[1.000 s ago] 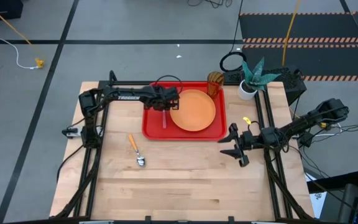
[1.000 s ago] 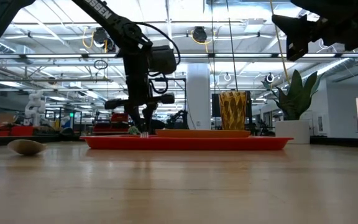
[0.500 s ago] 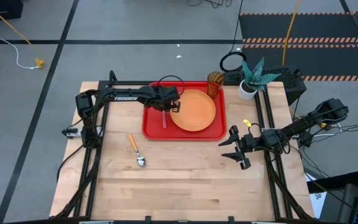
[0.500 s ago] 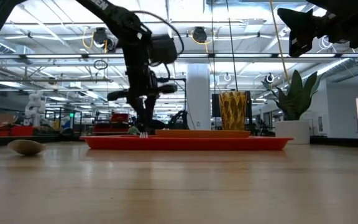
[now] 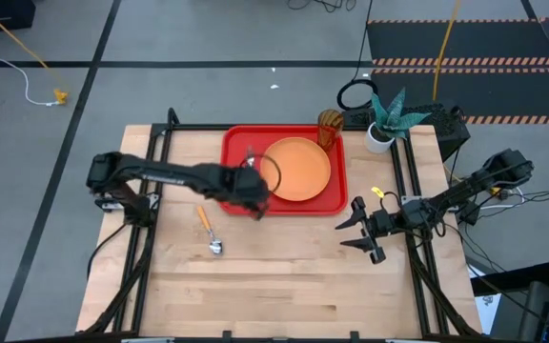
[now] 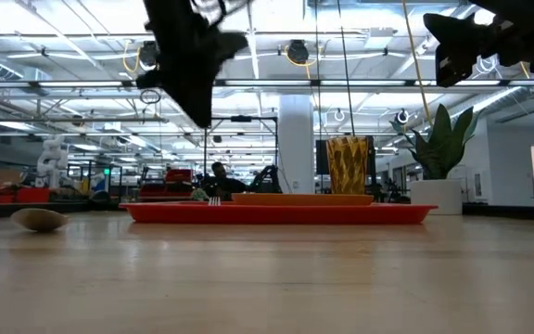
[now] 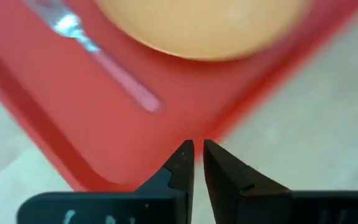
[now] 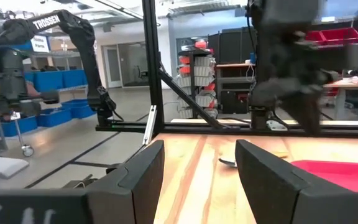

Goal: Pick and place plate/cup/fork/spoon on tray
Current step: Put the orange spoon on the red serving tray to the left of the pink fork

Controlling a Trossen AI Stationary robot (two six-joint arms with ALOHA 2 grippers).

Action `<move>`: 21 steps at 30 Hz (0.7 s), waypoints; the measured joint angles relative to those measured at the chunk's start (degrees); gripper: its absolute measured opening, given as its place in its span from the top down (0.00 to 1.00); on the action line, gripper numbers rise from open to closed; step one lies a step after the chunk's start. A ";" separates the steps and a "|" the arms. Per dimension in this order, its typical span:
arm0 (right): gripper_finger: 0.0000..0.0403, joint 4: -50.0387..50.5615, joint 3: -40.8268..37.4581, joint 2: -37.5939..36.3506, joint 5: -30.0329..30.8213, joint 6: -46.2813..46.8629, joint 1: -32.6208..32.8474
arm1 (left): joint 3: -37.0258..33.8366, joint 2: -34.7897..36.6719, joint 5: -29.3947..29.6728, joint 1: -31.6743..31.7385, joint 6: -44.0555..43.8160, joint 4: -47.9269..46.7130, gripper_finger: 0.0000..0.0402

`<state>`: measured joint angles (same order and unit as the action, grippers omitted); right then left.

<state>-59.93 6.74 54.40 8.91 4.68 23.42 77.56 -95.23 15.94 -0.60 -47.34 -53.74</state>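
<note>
The red tray lies on the far half of the table. On it, the orange plate rests flat, and the pink-handled fork lies left of it. The amber cup stands upright at the tray's far right corner. The orange-handled spoon lies on the bare wood, left of and nearer than the tray. My left gripper hovers above the tray's near left rim, pointing steeply down, shut with nothing between its fingers. My right gripper waits open and empty at the table's right, raised clear of the wood.
A white pot with a green plant stands at the far right, beside the cup. Black frame rails run along the table's left and right sides. Bare wood spreads across the near half of the table.
My left gripper has risen from over the fork on the tray, rolled, and swung toward the table's near edge. It now hangs higher, above the tray's near left rim. The fork stays lying on the tray.
</note>
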 joint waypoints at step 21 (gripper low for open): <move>0.52 5.73 0.00 -0.01 0.26 -2.06 -0.04 | -0.60 1.65 -8.39 -20.62 29.85 -4.56 0.90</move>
<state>-54.20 6.74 54.39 9.18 2.62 23.38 76.96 -93.58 7.55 -21.22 -17.49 -58.30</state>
